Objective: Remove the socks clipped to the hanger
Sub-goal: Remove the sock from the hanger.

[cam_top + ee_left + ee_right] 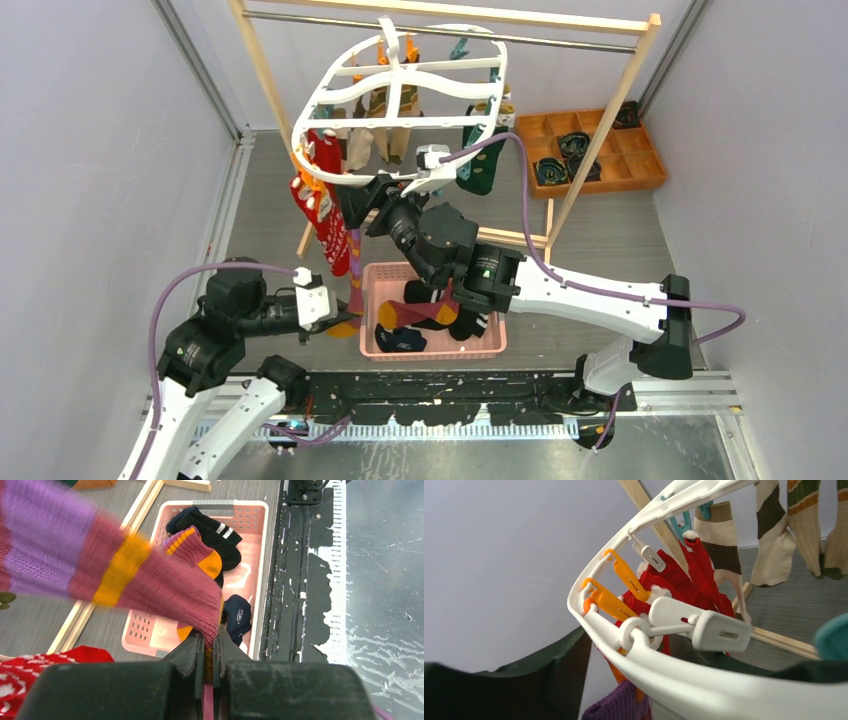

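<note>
The white oval hanger (pixel 400 75) hangs from the rack rail with socks clipped under it: red ones (pixel 322 205), beige striped ones (pixel 375 135) and a dark green one (pixel 482 165). My left gripper (pixel 340 318) (pixel 210 647) is shut on the toe end of a maroon sock (pixel 150 582) with yellow and purple bands, stretched up toward the hanger. My right gripper (pixel 372 198) (pixel 659 652) straddles the hanger's near rim (pixel 704 680). Its fingers stand apart on either side of an orange clip (pixel 624 675) that holds a purple cuff (pixel 621 705). A gap shows beside the left finger (pixel 549 670).
A pink basket (pixel 500 345) (pixel 257 555) on the floor below the hanger holds several socks, black, navy and maroon with orange. The light wooden rack (pixel 600 130) stands behind, its foot bars (pixel 145 500) beside the basket. An orange compartment tray (pixel 640 165) sits at the back right.
</note>
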`<state>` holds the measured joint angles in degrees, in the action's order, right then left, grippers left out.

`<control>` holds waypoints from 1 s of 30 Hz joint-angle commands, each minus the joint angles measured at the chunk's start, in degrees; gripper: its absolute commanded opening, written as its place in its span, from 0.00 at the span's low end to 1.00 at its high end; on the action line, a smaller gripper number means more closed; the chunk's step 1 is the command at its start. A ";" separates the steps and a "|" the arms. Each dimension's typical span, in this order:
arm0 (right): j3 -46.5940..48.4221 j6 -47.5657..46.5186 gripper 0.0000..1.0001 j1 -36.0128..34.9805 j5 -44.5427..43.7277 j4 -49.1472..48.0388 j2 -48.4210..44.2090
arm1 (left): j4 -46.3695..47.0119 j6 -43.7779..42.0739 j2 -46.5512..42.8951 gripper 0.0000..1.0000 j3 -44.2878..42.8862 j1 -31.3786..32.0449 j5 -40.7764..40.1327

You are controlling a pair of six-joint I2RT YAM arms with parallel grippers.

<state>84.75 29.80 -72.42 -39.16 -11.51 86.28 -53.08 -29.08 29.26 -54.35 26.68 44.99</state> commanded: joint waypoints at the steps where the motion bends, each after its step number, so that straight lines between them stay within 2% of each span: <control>1: 1.42 2.48 0.72 0.03 -5.00 1.11 -2.46 | -1.77 -2.23 -1.07 0.00 -0.87 0.31 -0.18; 5: -0.79 -0.37 0.78 -2.56 -11.07 -1.52 -2.53 | 0.60 -1.83 -1.16 0.00 -0.55 0.31 -1.86; 10: -4.38 -5.48 0.74 -5.93 -16.55 -8.43 -3.22 | 1.28 -4.36 -0.66 0.00 -0.76 0.31 -4.25; 15: -4.17 -12.74 0.75 -10.11 -21.06 -13.59 -0.91 | 3.25 -7.97 -0.65 0.00 -0.32 0.31 -7.24; 20: -1.36 -14.66 0.77 -10.44 -21.48 -11.20 0.53 | 3.51 -13.79 -0.40 0.00 -0.16 0.31 -8.50; 22: 1.14 -10.13 0.77 -8.53 -18.64 -3.98 0.48 | 3.55 -16.21 -0.58 0.00 0.07 0.31 -8.73; 25: 5.29 0.25 0.76 -2.87 -7.67 8.18 0.36 | 3.66 -19.30 -1.10 0.00 0.76 0.31 -8.78; 30: 7.75 -0.53 0.76 0.08 7.12 10.65 0.64 | 3.73 -24.28 -2.53 0.00 2.49 0.31 -8.07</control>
<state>88.75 26.28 -74.08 -45.67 -5.34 87.39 -51.72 -47.37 27.99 -52.93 26.68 36.47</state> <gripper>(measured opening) 0.762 0.034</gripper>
